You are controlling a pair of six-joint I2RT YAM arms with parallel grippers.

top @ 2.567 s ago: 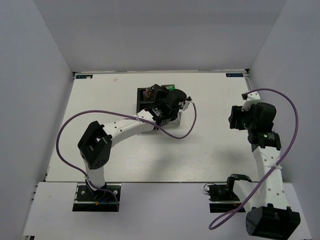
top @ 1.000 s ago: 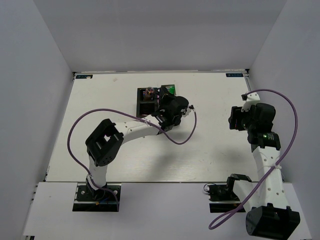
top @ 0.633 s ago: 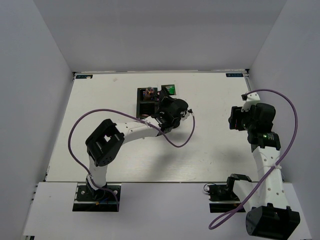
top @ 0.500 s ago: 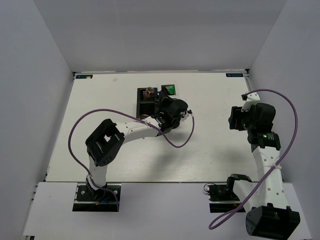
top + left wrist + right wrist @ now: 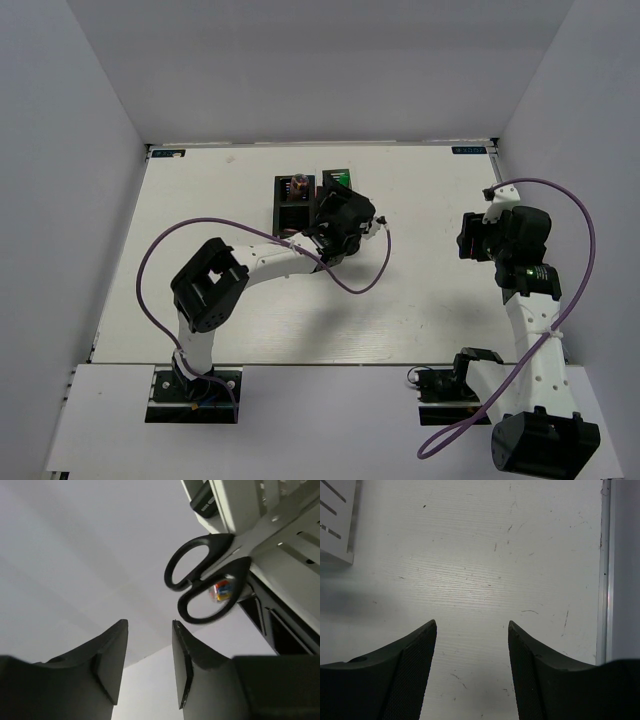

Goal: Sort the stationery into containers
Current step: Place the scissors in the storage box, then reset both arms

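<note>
At white organiser (image 5: 235, 505), left jaws farther back.

The scissors (image 5: 220, 544) blades (handles showing) are partly hidden by the white organiser (image 5: 290, 560).

black-handled scissors (image 5: 239, 566) protruding from white organiser (image 5: 280, 535), left tool (image 5: 149, 630) parted

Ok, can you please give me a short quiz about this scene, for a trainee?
1. True or false: the left tool grips the scissors.
2. What lies directly under the right tool? A) bare table B) a highlighter C) a pink tube
3. Fill in: the scissors stand in the ___ organiser.
Key: 1 false, it is open and empty; 2 A; 3 white.
</note>
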